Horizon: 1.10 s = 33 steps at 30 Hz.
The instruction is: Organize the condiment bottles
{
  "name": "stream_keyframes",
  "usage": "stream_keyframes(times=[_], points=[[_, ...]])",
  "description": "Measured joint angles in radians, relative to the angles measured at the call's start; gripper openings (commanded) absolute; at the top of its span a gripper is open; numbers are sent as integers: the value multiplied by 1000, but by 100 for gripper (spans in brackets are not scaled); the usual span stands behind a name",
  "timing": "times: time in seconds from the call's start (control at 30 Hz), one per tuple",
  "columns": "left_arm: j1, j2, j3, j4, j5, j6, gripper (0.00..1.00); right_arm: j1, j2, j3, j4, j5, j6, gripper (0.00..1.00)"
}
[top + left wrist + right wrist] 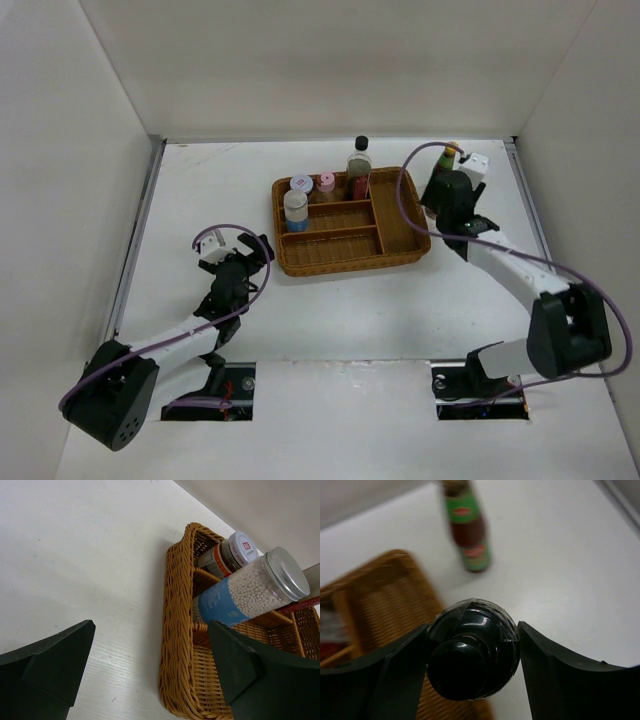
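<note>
white table (200, 180) | black-capped bottle (470, 650), cap pointing at wrist camera | right fingers (555, 675) clenched on it | left fingers (45, 665) released

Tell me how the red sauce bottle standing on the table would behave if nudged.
The red sauce bottle is tall and narrow, standing upright, so a nudge up high probably tips it. Its round body would likely roll once down.

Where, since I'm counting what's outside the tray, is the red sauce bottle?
The red sauce bottle stands on the table past the wicker tray's far right corner, just beyond the right gripper.
</note>
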Motion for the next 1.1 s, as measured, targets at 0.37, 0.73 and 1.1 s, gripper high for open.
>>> stream_keyframes(times=[0.37, 0.73, 1.1], points=[[12, -20, 0, 2, 3, -6, 100, 487, 43, 115, 88, -134, 17, 49], [32, -58, -15, 1, 6, -18, 100, 656, 325, 250, 115, -221, 21, 49], [42, -53, -15, 0, 12, -25, 100, 687, 447, 289, 120, -224, 18, 72]])
